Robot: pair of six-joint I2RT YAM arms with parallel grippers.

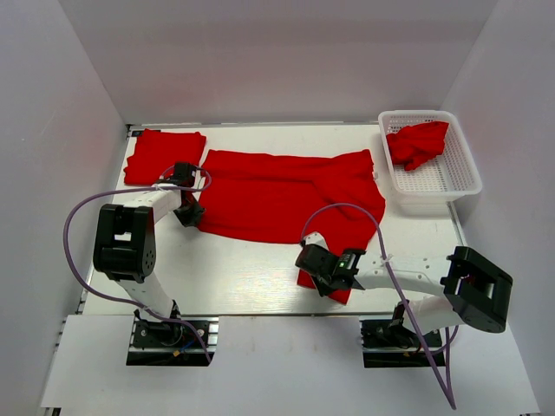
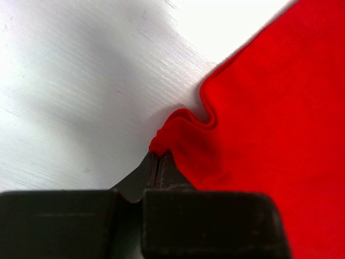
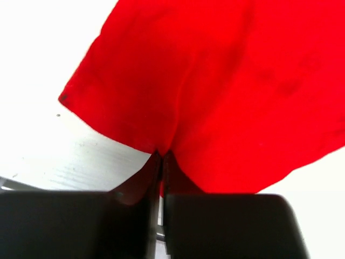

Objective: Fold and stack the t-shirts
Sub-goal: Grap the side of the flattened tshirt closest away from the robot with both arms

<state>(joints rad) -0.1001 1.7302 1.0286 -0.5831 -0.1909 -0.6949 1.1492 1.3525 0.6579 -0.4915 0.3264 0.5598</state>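
A large red t-shirt point(image 1: 286, 198) lies spread across the middle of the table, partly folded, with one end trailing down toward the near right. My left gripper point(image 1: 191, 211) is shut on the shirt's left edge, where the hem bunches at the fingertips point(image 2: 157, 156). My right gripper point(image 1: 314, 267) is shut on the cloth's near edge point(image 3: 215, 108), which puckers between the closed fingers. A folded red t-shirt point(image 1: 163, 156) lies flat at the far left. Another red t-shirt point(image 1: 417, 143) sits crumpled in the basket.
A white mesh basket point(image 1: 451, 178) stands at the far right corner of the white table point(image 1: 251, 277). Purple cables loop from both arms over the near part of the table. White walls enclose the table on three sides.
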